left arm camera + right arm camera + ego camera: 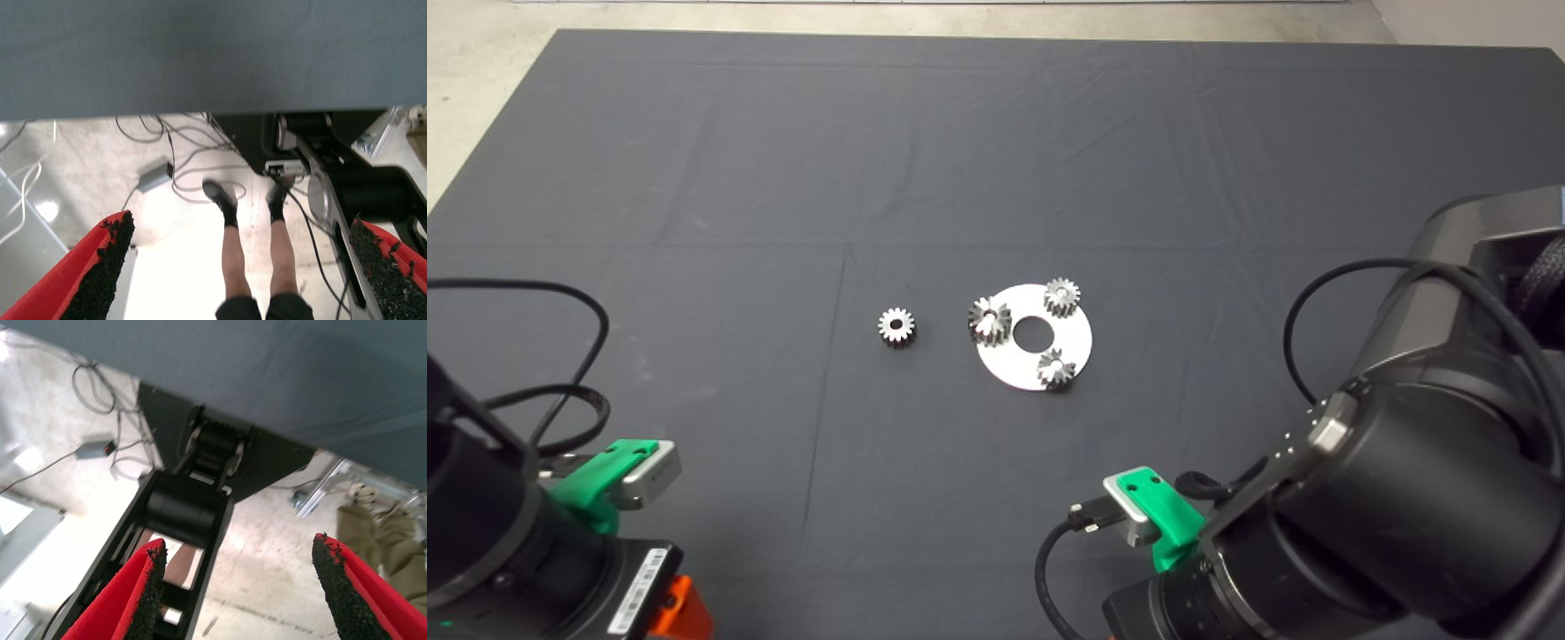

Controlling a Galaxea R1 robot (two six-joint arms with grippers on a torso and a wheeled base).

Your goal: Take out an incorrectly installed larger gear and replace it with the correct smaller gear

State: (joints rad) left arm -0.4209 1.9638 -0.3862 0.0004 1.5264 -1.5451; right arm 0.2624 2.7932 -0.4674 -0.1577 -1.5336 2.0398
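Observation:
A round silver plate [1021,366] with a centre hole lies mid-mat and carries three gears. The larger gear [989,319], with deep star-like teeth, sits at the plate's left edge. Two fine-toothed gears sit on the plate, one at the back [1062,296] and one at the front [1056,368]. A loose smaller gear [895,326] lies on the mat left of the plate. My left gripper [240,221] is open and empty at the lower left, with one red finger [680,612] in the head view. My right gripper [240,544] is open and empty at the lower right.
The dark mat [996,160] covers the table. The right arm [1360,516] and its cable [1303,311] stand right of the plate. The left wrist view shows the floor with cables [167,153] and a person's legs [230,260].

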